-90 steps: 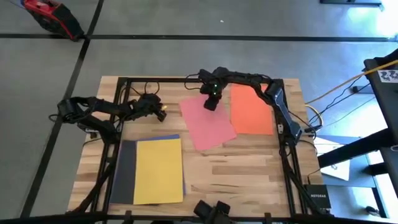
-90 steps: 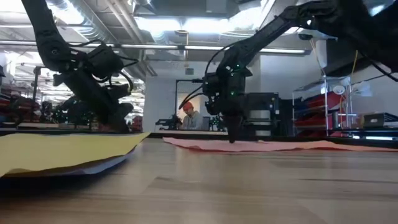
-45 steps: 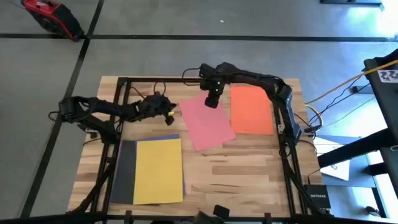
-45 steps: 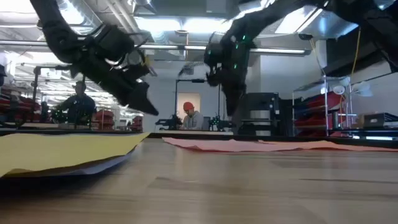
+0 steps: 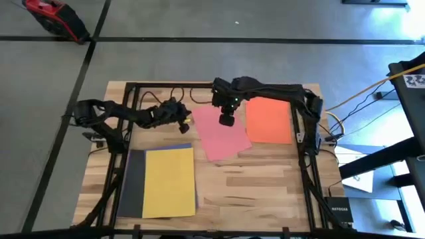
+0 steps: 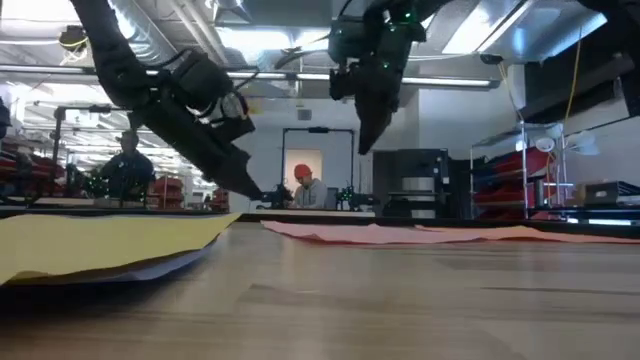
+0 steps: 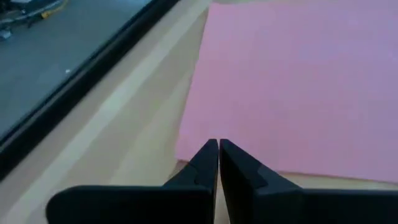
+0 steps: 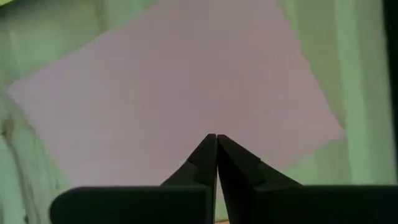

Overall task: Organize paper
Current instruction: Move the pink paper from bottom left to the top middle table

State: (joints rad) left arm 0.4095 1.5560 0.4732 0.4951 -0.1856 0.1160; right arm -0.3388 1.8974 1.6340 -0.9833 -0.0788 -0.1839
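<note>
A pink paper [image 5: 222, 133] lies flat and askew at the table's middle, with an orange paper [image 5: 269, 119] flat to its right. At the near left, a yellow paper [image 5: 169, 180] tops a stack with a dark sheet [image 5: 133, 182] showing beneath it. My left gripper [image 5: 188, 123] is shut and low, at the pink paper's [image 7: 292, 81] far left corner. High above the pink paper's [image 8: 180, 93] far part, my right gripper [image 6: 364, 145] hangs shut, pointing down. My left gripper's shut tips [image 7: 217, 146] slant down from the table's left to the pink paper's left edge near its far corner [image 7: 186, 149]. Whether they touch the paper or the wood, I cannot tell.
A black frame rail [image 5: 199, 85] runs along the table's far edge and down both sides. Bare wood [image 5: 259, 186] lies near the front right. Cables [image 5: 159, 96] trail near the left arm. People show in the room beyond the table.
My right gripper has risen straight up from the pink paper, where its tips stood a second ago, and now hangs well clear. My left gripper has moved toward the table's right and slightly up, reaching the pink paper's far left corner. The papers lie as before.
</note>
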